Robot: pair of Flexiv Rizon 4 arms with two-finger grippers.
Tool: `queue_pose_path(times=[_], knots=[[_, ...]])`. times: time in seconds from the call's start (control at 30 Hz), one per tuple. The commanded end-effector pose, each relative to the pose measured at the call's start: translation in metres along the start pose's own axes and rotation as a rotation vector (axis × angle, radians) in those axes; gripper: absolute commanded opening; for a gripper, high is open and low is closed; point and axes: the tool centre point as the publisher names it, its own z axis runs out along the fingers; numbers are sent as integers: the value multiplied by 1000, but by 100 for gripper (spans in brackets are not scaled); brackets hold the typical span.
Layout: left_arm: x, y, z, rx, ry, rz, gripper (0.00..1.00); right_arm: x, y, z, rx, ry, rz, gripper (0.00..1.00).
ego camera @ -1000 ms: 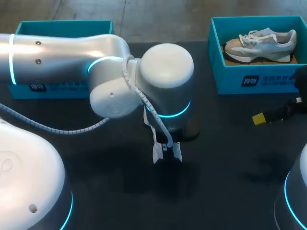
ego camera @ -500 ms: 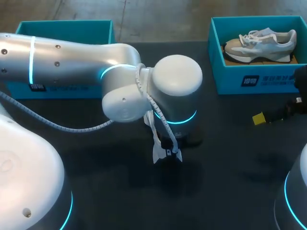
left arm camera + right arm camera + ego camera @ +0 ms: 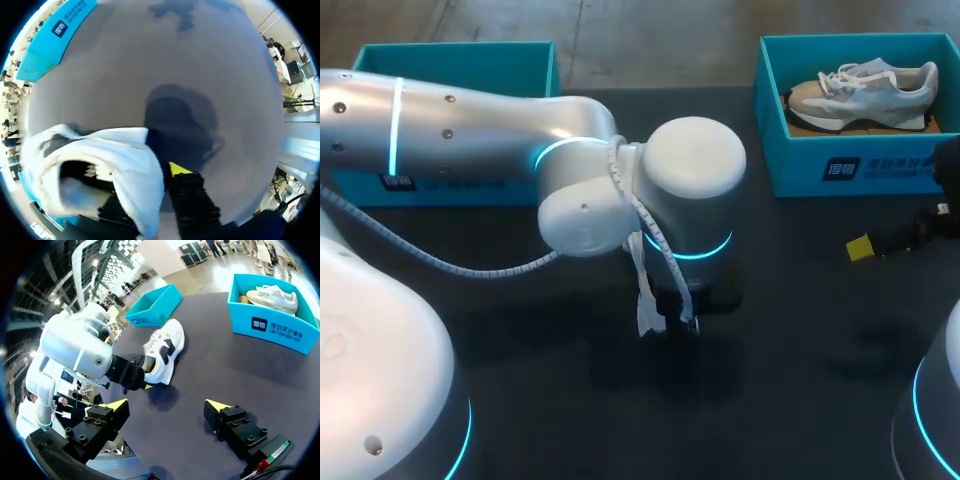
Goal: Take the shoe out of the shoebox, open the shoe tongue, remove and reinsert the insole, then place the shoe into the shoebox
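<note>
Shoe (image 3: pixel 162 352) on table (image 3: pixel 250 370) — left gripper (image 3: pixel 140 385) pinching its collar; right gripper (image 3: pixel 167 407) spread wide, well apart.

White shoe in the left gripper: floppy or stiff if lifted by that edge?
Probably tilts, toe drooping: the left gripper pinches the white shoe only at its soft rim. Its sole looks thick, so it likely won't fold.

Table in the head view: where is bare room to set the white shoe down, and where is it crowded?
Free: the dark table in front, between the left arm's white shoe and the right gripper; also the strip before the right shoebox. Crowded: under the left arm.
</note>
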Motion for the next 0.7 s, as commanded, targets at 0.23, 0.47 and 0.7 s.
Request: queue_pose_path(times=[0.23, 0.47, 0.7], knots=[[2, 13, -31, 16, 35, -5, 0, 1, 0, 0, 1, -3, 1, 100], [-5, 18, -75, -64, 57, -22, 0, 1, 0, 0, 1, -3, 1, 100], [-13, 24, -120, -100, 103, -24, 0, 1, 0, 0, 1, -3, 1, 100]])
